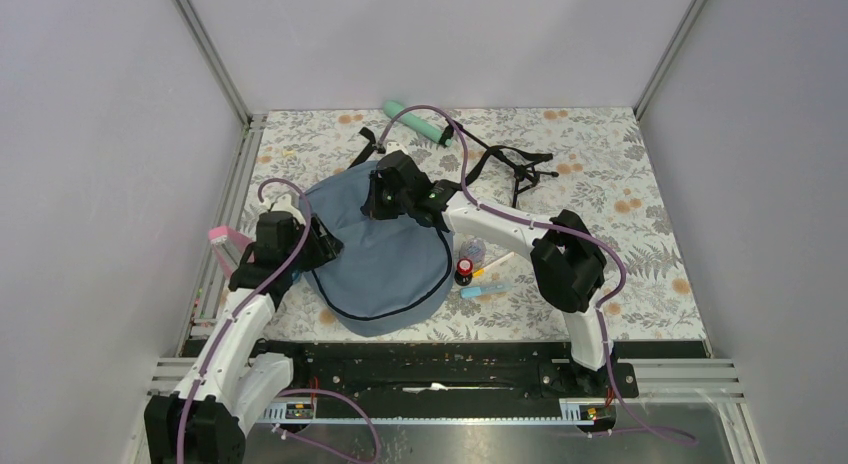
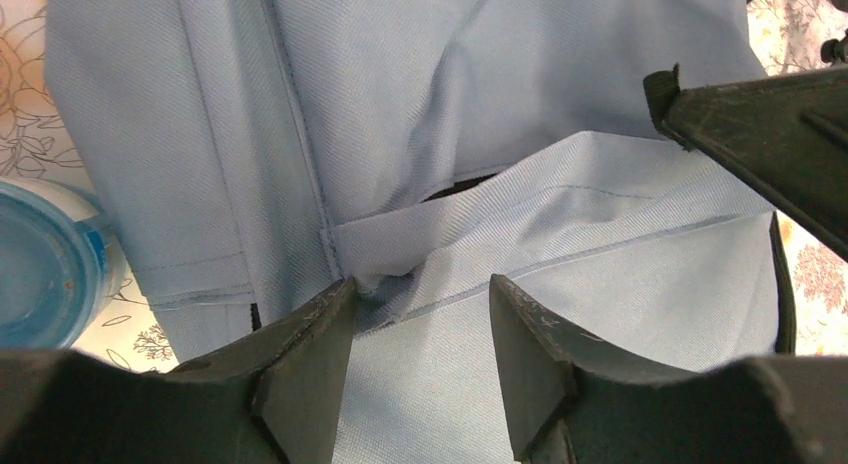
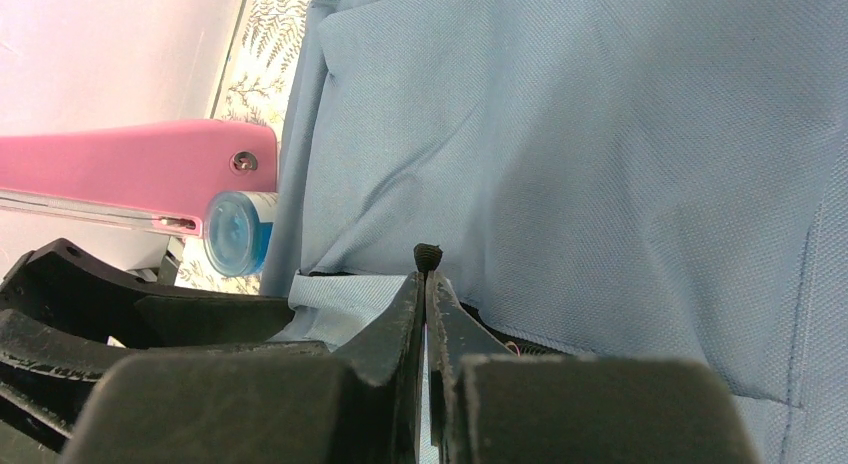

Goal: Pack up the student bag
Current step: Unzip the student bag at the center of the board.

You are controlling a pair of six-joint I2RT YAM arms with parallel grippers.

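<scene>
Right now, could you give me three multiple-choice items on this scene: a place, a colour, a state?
1. Where on the table does the green tube lie?
A) near edge
B) far edge
C) middle

2. What colour is the student bag?
A) slate-blue
B) red
C) yellow

3. How does the right gripper stand?
A) wide open
B) out of view
C) shut

Answers:
1. B, the green tube lies by the back wall, beyond the student bag.
2. A, its fabric is slate-blue in every view.
3. C, the wrist view shows its fingertips pressed together.
</scene>
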